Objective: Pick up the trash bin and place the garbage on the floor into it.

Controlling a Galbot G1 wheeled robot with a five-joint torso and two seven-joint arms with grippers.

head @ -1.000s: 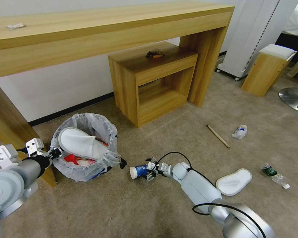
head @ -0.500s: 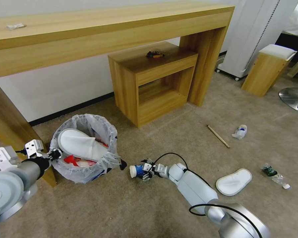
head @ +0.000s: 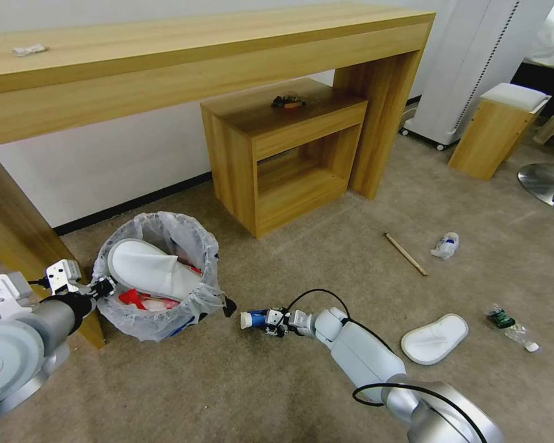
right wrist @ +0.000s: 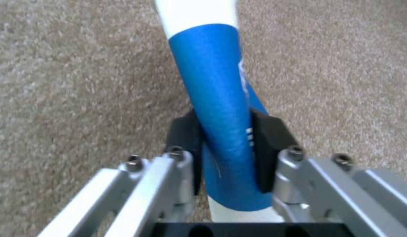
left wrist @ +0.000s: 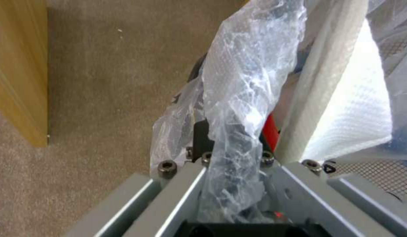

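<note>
The trash bin (head: 157,280) sits on the floor (head: 326,246) at my left, just in front of the long table (head: 166,55) leg, its crinkly white bag folded over the rim. One white slipper (head: 151,267) stands tilted inside it over red scraps. My left gripper (head: 101,286) is at the bin's near-left rim; in the left wrist view the jaws are pinching the bag-covered rim (left wrist: 238,108), plastic bunched between them, the slipper's white edge right beside. My right gripper (head: 276,321) is low over the carpet, a little to the right of the bin. Its jaws are pressed onto a blue paper cup (head: 255,319), squeezing the wall flat between the black pads (right wrist: 183,138); the cup lies roughly sideways, white rim pointing toward the bin, apart from it. I cannot tell whether the cup touches the carpet or is just clear of it. Litter on the floor farther right: a wooden stick (head: 405,253), a crumpled white piece (head: 445,245) just beside its far end, the second slipper (head: 434,338) lying flat near my right forearm, and a small plastic bottle (head: 512,331) well out to the right. A small wooden cabinet (head: 283,151) stands under the table, with a dark small item (head: 287,100) on its top.
</note>
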